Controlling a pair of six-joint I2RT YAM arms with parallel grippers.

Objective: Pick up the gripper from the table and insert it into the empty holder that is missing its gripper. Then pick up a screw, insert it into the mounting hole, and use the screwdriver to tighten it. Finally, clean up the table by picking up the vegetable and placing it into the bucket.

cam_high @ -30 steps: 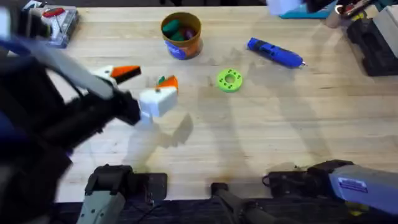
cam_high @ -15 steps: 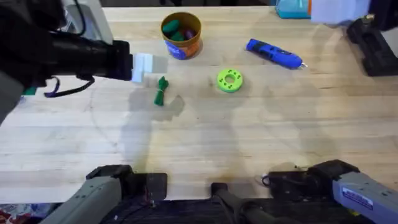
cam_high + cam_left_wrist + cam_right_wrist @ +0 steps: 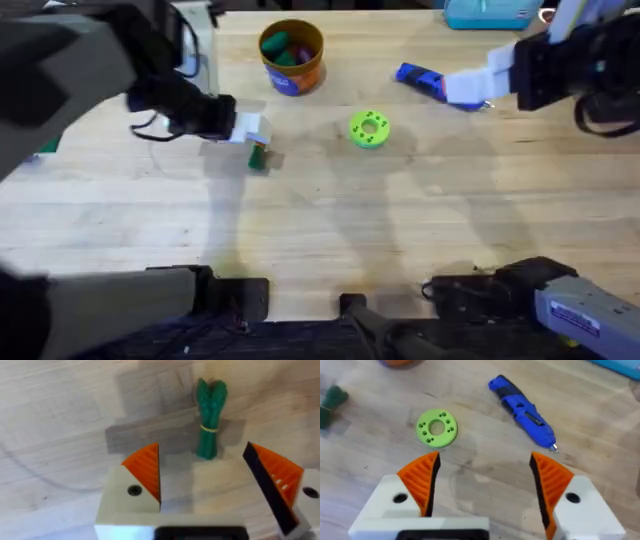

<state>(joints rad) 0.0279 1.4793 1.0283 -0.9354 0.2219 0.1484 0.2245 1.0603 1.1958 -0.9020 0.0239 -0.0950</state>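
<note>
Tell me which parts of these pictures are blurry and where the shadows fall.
Overhead: the left arm looms large, dark and soft-edged; broad faint shadows cross the table. Left wrist: the vegetable is fairly sharp, a grey shadow beside it. Right wrist: the screwdriver reads clearly; the view's far edges are soft.

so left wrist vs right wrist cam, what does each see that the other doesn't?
Left wrist only: the left gripper, jaws open, with the vegetable lying on the table just beyond it, seen whole with a yellow band around its middle.

Right wrist only: the right gripper, jaws open, the lime-green disc and the screwdriver beyond it, and an orange edge at the frame border, probably the bucket.

Both: the wooden table, and the vegetable, though the right wrist view catches just a green end at its edge.
</note>
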